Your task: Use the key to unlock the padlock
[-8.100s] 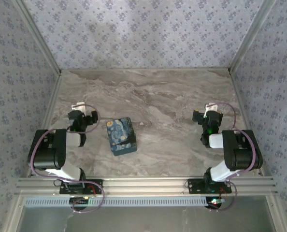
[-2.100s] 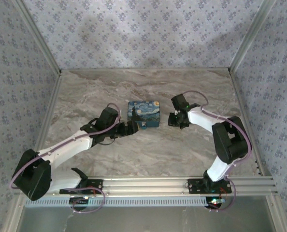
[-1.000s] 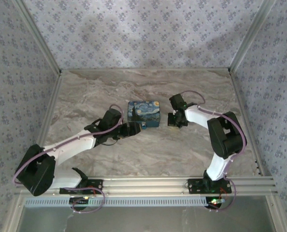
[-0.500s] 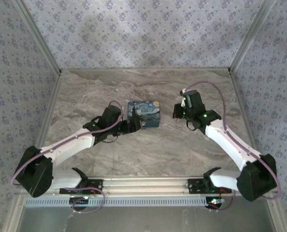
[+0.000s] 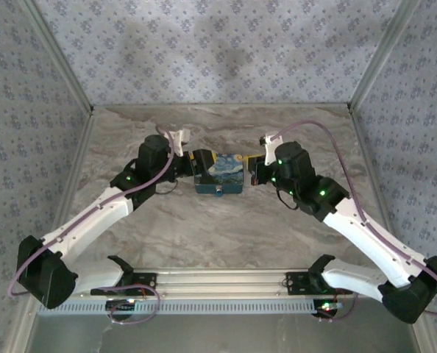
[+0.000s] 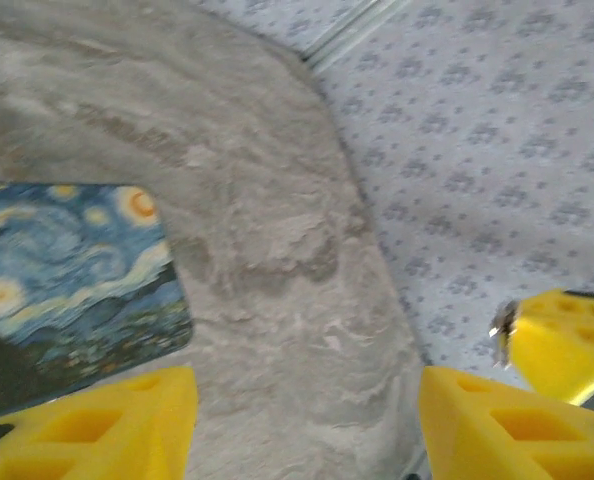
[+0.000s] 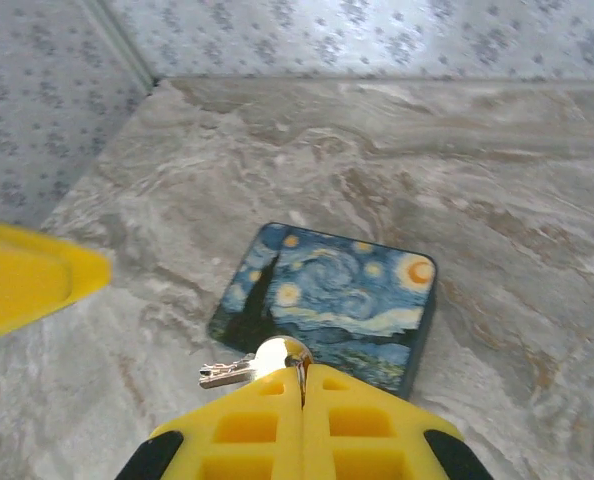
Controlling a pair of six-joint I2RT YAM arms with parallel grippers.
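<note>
The night-sky-print box (image 5: 220, 175) lies mid-table. The tiny teal padlock (image 5: 219, 193), with a pale metal spot, hangs on its near side. My right gripper (image 5: 257, 171) hovers at the box's right end, shut on a silver key (image 7: 239, 367) whose blade points left over the box's near corner (image 7: 327, 300). My left gripper (image 5: 197, 161) is at the box's left end and open. In the left wrist view its yellow fingers (image 6: 87, 430) stand wide apart over bare marble with nothing between them (image 6: 307, 430). The box (image 6: 67, 280) lies just beyond the left finger.
Patterned walls close off the marble table (image 5: 226, 228) on the left, back and right. In the left wrist view the right gripper's yellow finger (image 6: 567, 345) shows at the far right. The left gripper's finger (image 7: 27, 280) shows at the left edge of the right wrist view.
The left gripper swung from the box's front-left round to its left end. The right arm straightened and brought the key closer to the box's right end.
</note>
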